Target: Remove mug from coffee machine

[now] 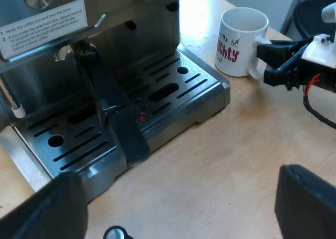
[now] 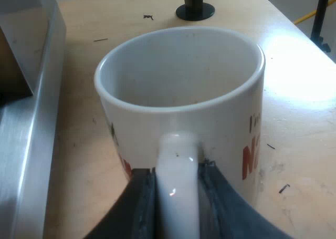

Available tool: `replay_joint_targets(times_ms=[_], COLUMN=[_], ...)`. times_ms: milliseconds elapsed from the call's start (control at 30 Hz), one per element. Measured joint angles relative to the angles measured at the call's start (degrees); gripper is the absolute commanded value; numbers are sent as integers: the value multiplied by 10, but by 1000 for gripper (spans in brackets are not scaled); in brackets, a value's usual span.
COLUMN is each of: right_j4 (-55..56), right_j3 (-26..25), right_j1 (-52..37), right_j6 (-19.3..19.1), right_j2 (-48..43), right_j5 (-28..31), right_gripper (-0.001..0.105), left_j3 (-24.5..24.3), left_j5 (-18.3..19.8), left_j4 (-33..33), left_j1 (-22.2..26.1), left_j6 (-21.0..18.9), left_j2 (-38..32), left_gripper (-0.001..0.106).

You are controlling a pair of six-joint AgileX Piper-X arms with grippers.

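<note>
right gripper (image 2: 177, 189) here, and my two black fingers are pinched onto the mug's handle (image 2: 177, 165), one on each side, pressing against it. the white mug (image 2: 231, 123) stands upright straight ahead of my fingers, mouth up, red lettering on its wall. it sits on the desk (image 2: 299, 160), off the drip tray (image 1: 157, 100) and close beside the metal edge of the espresso machine (image 2: 26, 123). beyond the mug, well past my fingertips, a black tamper (image 2: 194, 2) stands on the desk.

over to my left gripper (image 1: 178, 212): fingers spread wide with nothing between them, hovering over the desk in front of the machine. ahead of it, the holder (image 1: 113, 105) is locked into the machine's front, its dark handle reaching out over the tray. farther off, the right gripper (image 1: 261, 64) is at the mug's handle, beside the tray's corner.
</note>
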Motion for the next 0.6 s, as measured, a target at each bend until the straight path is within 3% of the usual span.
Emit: replay_joint_targets(times_ms=[67, 133, 200, 300, 600], right_j4=[0, 0, 4, 3, 74], right_j3=[0, 0, 0, 0, 0], right_j1=[0, 0, 0, 0, 0], right_j6=[0, 0, 0, 0, 0], right_j2=[0, 0, 0, 0, -46], right_j5=[0, 0, 0, 0, 0], right_gripper=[19, 42, 56, 64, 65], left_j3=[0, 0, 0, 0, 0], left_j5=[0, 0, 0, 0, 0], left_j4=[-1, -1, -1, -1, -1], left_j1=[0, 0, 0, 0, 0], left_j6=[0, 0, 0, 0, 0], left_j2=[0, 0, 0, 0, 0], left_gripper=[79, 79, 79, 79, 79])
